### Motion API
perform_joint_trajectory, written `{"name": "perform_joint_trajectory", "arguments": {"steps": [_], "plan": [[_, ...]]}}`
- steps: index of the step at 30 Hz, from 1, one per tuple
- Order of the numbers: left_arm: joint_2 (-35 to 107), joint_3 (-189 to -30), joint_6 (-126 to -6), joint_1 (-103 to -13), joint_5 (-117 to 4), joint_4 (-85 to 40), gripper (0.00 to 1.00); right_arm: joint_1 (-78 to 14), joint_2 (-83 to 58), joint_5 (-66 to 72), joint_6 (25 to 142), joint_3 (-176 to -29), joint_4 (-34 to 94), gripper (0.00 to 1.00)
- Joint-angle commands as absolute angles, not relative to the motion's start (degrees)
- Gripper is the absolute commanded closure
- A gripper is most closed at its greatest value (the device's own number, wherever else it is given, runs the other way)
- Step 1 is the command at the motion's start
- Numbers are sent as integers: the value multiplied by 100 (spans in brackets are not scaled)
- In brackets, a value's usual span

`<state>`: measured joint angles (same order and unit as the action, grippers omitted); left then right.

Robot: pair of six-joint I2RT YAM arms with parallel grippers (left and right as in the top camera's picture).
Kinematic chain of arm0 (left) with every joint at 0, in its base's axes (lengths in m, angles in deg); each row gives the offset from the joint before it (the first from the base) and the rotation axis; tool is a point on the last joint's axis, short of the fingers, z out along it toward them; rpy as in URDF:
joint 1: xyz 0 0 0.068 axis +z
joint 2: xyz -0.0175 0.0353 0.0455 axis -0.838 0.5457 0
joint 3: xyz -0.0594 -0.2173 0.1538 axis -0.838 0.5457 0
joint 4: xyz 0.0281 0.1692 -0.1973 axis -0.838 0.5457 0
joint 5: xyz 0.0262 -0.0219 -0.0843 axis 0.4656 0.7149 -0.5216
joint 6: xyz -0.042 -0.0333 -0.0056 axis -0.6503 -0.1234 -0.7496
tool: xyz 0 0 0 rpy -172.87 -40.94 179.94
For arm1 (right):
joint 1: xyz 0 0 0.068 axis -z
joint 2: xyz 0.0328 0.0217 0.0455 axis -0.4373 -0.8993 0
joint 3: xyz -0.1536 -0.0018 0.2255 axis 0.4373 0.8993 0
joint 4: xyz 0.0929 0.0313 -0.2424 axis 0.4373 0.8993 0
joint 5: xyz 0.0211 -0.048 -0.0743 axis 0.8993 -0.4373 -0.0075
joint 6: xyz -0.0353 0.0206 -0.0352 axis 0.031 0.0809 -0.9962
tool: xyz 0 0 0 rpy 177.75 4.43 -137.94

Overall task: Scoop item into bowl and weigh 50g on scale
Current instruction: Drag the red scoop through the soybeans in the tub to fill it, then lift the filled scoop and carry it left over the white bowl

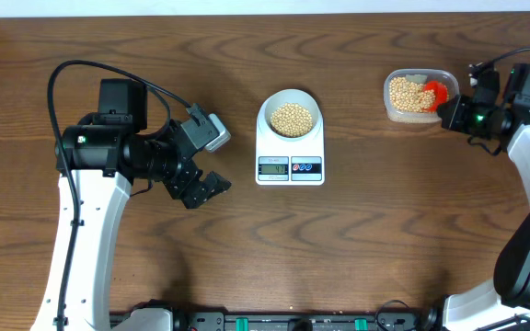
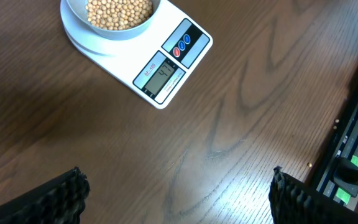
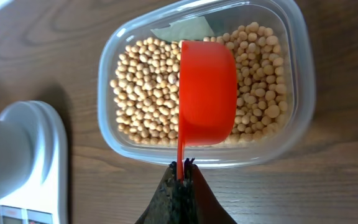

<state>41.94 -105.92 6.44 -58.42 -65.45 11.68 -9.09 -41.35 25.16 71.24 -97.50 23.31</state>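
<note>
1. My left gripper [image 2: 179, 202] gapes over open table [image 2: 241, 112], apart from the scale's [image 2: 166, 59] corner.
2. My right gripper [image 3: 182, 171] clenches the red scoop's [image 3: 207, 92] handle, cup within the tub's [image 3: 304, 93] rim.
3. Beans [image 1: 291, 118] fill the bowl [image 1: 266, 112] on the scale.

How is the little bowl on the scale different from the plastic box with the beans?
The bowl is round and pale white-blue; the tub is a clear rectangle with rounded corners. The bowl sits on the scale; the tub sits on the table. The tub has a red scoop over its beans; the bowl has none. Both hold the same small tan beans.
</note>
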Motion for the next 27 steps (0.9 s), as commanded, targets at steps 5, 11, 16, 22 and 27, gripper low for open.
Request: {"name": "perform_joint_trajectory", "arguments": {"steps": [5,11,16,22,27], "plan": [[4183,-10585,718,-5818,-6535,1186,5,-599,-3995,3342,7493,-9722,2340,99],[4183,-10585,718,-5818,-6532,1186,5,-442,-3995,3726,7583,-9722,2340,99],[4183,-10585,718,-5818,-6535,1188,5,-304,-3995,3995,7863,-9722,2335,99],[4183,-10585,718,-5818,-6532,1186,5,-271,-3995,4360,7884,-9722,2274,99],[4183,-10585,718,-5818,-6535,1188,5,-304,-3995,4773,8020,-9722,2031,99]]}}
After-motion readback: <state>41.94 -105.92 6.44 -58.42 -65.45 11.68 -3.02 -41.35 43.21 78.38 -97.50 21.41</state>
